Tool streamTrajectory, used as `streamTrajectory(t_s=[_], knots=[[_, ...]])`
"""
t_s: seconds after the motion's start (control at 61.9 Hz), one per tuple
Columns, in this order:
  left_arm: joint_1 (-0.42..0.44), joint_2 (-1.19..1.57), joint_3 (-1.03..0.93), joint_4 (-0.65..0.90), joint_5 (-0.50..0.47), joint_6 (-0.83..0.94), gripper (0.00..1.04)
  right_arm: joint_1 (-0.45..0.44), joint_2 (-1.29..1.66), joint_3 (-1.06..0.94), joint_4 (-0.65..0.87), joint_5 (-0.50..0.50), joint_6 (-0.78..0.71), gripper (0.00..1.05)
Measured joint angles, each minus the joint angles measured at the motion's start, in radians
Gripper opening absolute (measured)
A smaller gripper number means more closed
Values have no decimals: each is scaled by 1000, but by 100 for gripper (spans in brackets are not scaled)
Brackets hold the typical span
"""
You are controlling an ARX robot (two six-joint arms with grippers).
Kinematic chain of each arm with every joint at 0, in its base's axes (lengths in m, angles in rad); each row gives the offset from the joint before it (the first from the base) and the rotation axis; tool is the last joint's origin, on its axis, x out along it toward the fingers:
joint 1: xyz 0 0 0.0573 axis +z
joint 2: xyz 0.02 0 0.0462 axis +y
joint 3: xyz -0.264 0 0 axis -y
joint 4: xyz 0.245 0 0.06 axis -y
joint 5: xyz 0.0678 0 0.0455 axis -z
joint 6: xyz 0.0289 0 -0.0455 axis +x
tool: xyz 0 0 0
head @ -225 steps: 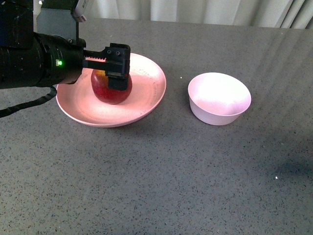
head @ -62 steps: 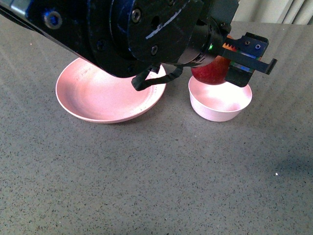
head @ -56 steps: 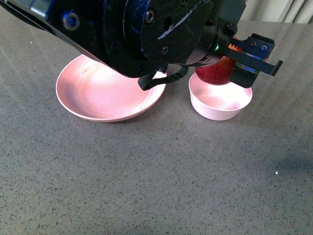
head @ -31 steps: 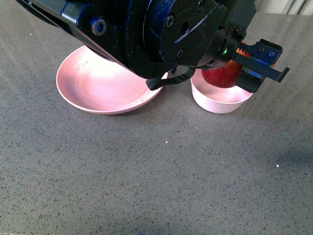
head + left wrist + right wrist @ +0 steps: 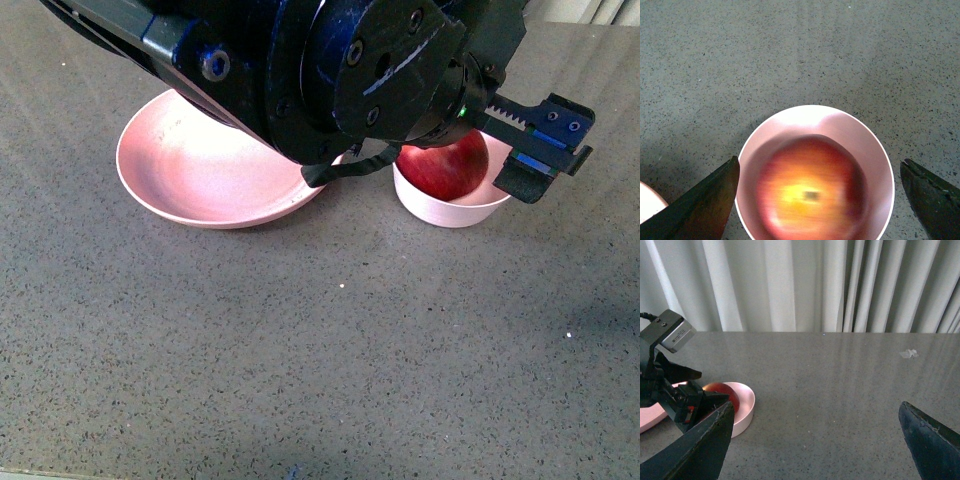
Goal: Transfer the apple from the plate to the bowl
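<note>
Our left gripper [image 5: 820, 161] hangs over the bowl [image 5: 870, 145], jaws spread wide, holding nothing; we see the apple [image 5: 810, 192] resting inside, the plate [image 5: 190, 170] at the bowl's nine o'clock.

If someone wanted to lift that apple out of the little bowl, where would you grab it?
By its upper flanks, coming from straight above. The apple sits with its stem dimple up, and the bowl wall rings its lower part closely, so probably only the top is reachable.
</note>
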Motion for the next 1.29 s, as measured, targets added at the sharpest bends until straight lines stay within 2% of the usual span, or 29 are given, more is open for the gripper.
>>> streamTrajectory(t_s=[0.307,0.452,0.646,0.889,0.937,0.953,0.986,1.099,1.293], knots=[[6,-9,-6,16,-1,-15,96,0,0,0,0,0,0,96],[46,-91,-66,48,-5,-51,96,0,0,0,0,0,0,96],[166,-273,-183,83,-5,-133,96,0,0,0,0,0,0,96],[399,-447,-347,106,15,-156,96,0,0,0,0,0,0,96],[443,-468,-402,221,-81,-127,89,0,0,0,0,0,0,96],[461,-482,-442,302,-142,-113,86,0,0,0,0,0,0,96],[492,-509,-496,393,-176,-93,80,0,0,0,0,-2,0,96],[591,-659,-678,537,-169,-59,61,0,0,0,0,0,0,96],[620,-795,-852,566,-130,-43,29,0,0,0,0,-1,0,96]])
